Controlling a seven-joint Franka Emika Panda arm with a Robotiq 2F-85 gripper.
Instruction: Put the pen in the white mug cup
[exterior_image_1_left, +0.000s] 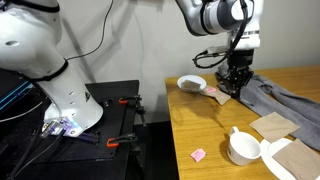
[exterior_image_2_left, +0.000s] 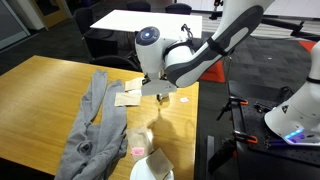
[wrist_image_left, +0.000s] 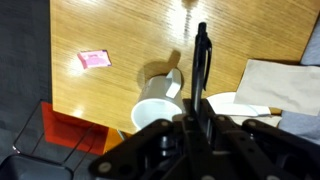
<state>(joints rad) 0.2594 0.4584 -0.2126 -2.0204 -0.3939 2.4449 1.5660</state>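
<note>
tabletop holds white mug between pink packet, napkin.

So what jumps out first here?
The end effector grips the pen, which stands out dark against the wood in the wrist view, with the mug right next to it. In an exterior view, a grey cloth sprawls across the table.
</note>
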